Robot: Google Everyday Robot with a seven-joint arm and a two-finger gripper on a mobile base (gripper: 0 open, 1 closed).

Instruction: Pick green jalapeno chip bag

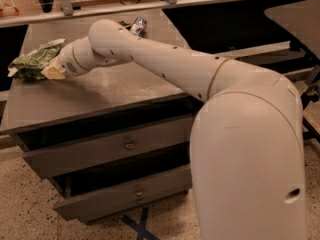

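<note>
There, the claw (52,72) sat right against the green jalapeno chip bag (31,62) by the left edge of the table (110,91); wide or clamped, I couldn't tell. A small can (139,24) stood at the back edge.

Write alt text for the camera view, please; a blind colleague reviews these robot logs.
A white robot arm reaches left across a grey drawer cabinet, its pincer at the right edge of the green jalapeno chip bag, which lies at the top's far left. A small white-and-blue can sits near the back edge, behind the arm.
</note>
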